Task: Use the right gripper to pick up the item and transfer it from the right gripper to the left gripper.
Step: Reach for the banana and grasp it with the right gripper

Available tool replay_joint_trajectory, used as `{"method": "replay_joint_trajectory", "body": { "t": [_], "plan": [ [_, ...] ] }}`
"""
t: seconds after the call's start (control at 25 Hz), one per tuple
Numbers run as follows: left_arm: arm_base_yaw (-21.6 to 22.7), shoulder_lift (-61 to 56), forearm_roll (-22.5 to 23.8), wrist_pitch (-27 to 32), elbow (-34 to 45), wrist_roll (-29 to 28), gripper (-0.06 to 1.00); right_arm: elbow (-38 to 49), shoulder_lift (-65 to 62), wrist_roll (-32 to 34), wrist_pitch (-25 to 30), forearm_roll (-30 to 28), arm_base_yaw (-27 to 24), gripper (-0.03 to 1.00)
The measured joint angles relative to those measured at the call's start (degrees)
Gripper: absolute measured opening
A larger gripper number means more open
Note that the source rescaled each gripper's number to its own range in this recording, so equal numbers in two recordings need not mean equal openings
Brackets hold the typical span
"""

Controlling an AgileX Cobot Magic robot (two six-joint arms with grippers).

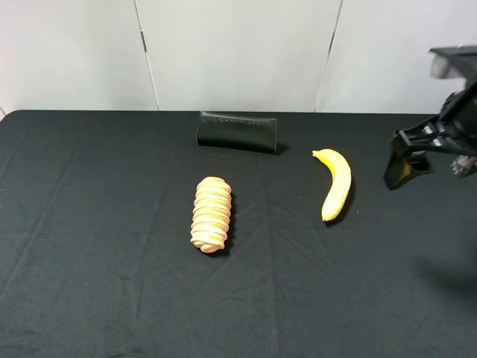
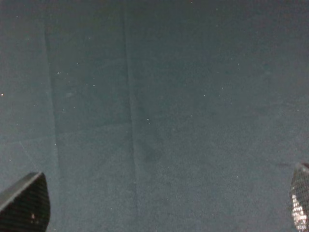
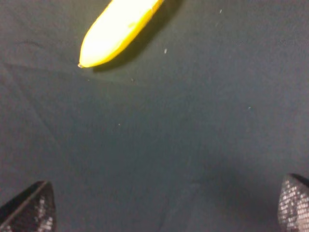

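The yellow banana lies on the black cloth right of centre, its stem end towards the back. One end of it shows in the right wrist view. My right gripper hangs above the table to the right of the banana, apart from it. Its fingertips are spread wide in the right wrist view, open and empty. My left gripper is out of the exterior view. In the left wrist view its fingertips stand far apart over bare cloth, open and empty.
A ridged orange-tan roll lies at the table's middle. A black oblong case lies near the back edge, in front of the white wall panels. The black cloth covers the whole table.
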Motion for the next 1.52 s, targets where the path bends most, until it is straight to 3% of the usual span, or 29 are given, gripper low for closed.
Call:
{"method": "replay_joint_trajectory", "body": {
  "t": [0.4, 0.8, 1.52],
  "plan": [
    [0.0, 0.0, 0.0, 0.0, 0.0, 0.0, 0.98, -5.4, 10.9, 2.0, -6.6, 6.2, 0.0, 1.0],
    [0.0, 0.0, 0.0, 0.0, 0.0, 0.0, 0.98, -13.6, 22.4, 4.6, -7.2, 6.3, 0.0, 1.0],
    [0.0, 0.0, 0.0, 0.0, 0.0, 0.0, 0.98, -14.3, 34.6, 8.9, -15.2, 4.3, 0.0, 1.0]
  ]
}}
